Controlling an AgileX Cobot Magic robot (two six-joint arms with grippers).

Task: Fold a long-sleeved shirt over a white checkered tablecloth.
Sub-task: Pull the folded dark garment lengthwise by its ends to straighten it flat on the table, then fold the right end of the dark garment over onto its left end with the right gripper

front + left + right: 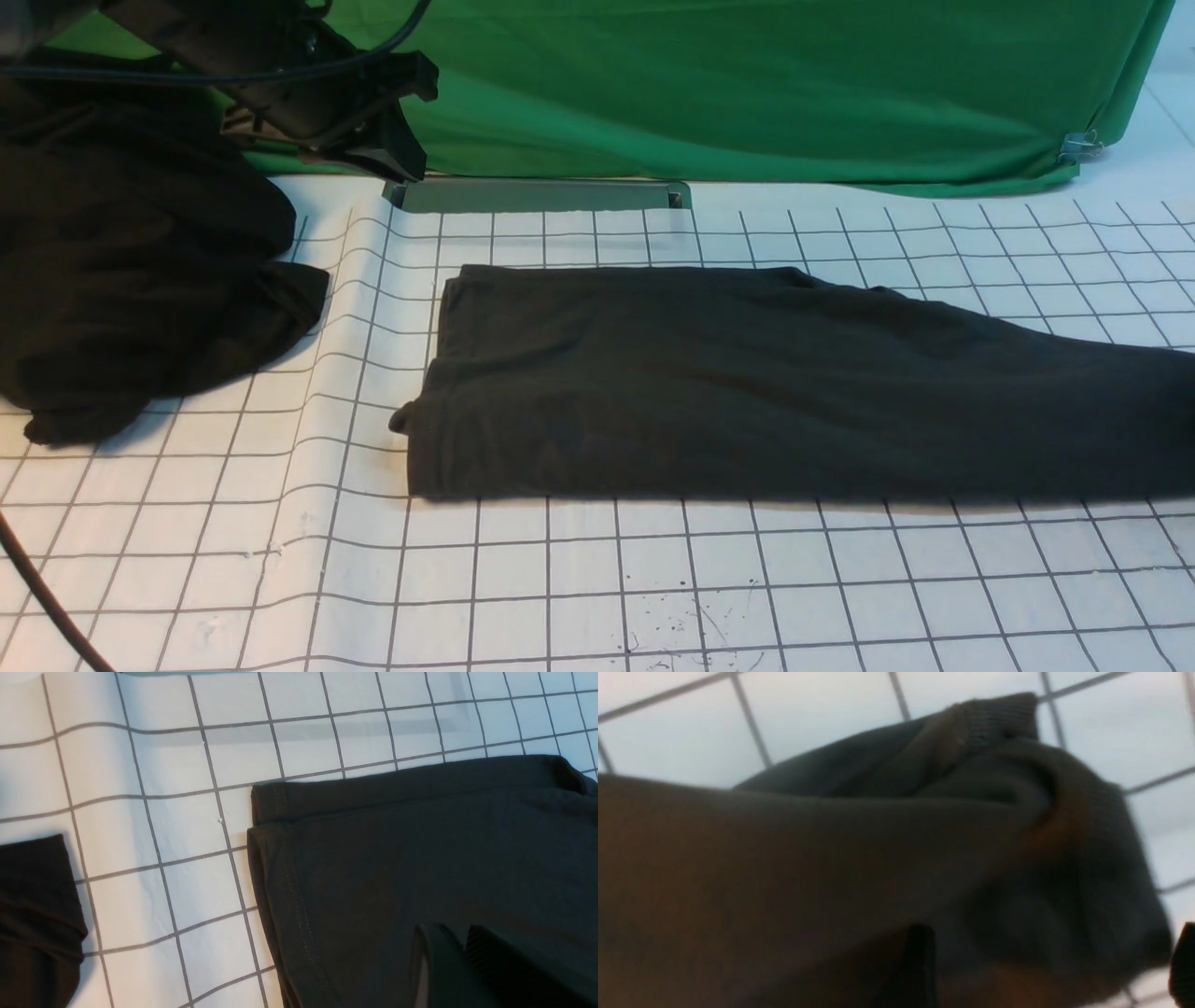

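Observation:
The long-sleeved shirt (747, 383) lies on the white checkered tablecloth (653, 579) as a long dark grey band running off the right edge of the front view; its print is hidden. My left gripper (403, 154) hangs above the back left of the table. In the left wrist view the left gripper (451, 933) is shut and empty over the shirt's (420, 849) hemmed end. My right gripper is outside the front view. In the right wrist view the right gripper (1052, 970) stands open, its fingers (920, 961) wide apart close over bunched shirt cloth (831, 858) with a ribbed edge.
A black shapeless heap of cloth (121, 271) covers the left side, also showing as a black heap (32, 924) in the left wrist view. Green cloth (747, 84) hangs along the back. A grey recess (537, 196) sits at the back edge. A black cable (37, 588) crosses the front left corner.

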